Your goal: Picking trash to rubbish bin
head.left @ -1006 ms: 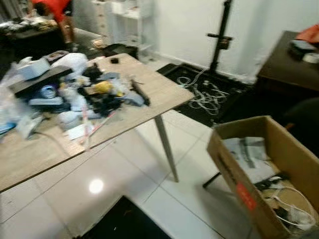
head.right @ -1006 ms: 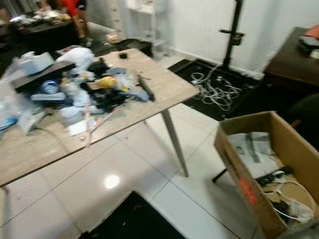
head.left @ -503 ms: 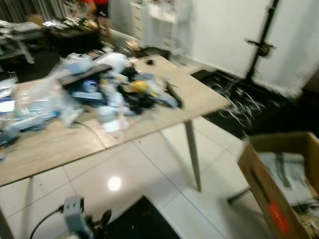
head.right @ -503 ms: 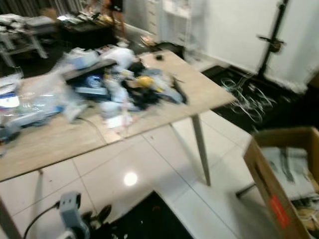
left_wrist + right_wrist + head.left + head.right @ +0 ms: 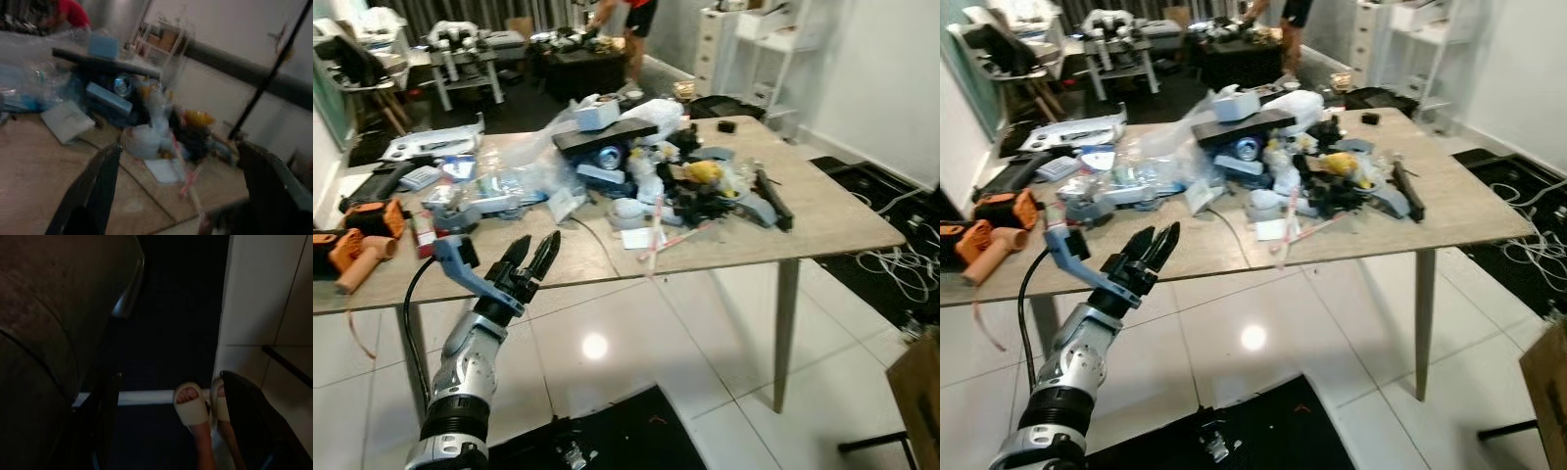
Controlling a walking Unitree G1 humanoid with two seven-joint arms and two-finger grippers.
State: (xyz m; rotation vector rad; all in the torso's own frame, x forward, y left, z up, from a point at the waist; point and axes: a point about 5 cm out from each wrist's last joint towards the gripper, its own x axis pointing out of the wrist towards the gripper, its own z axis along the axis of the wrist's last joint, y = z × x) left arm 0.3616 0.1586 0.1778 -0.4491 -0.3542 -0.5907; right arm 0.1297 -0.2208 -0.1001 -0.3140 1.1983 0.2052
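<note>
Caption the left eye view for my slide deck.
Left gripper open and raised before a wooden table heaped with trash.

1. An orange power tool (image 5: 374,217) lay at my left end of the wooden table (image 5: 832,220).
2. White cables (image 5: 891,264) trailed over the dark floor mat to my right.
3. A person's foot in a pale slipper (image 5: 190,405) stood on the floor.

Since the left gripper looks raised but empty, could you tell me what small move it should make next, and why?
Probably ease the left gripper forward over the table edge toward the trash pile. Its fingers are spread and hold nothing, and it sits at the near edge, apart from the clutter. The white paper scrap near that edge looks the closest piece to take.
</note>
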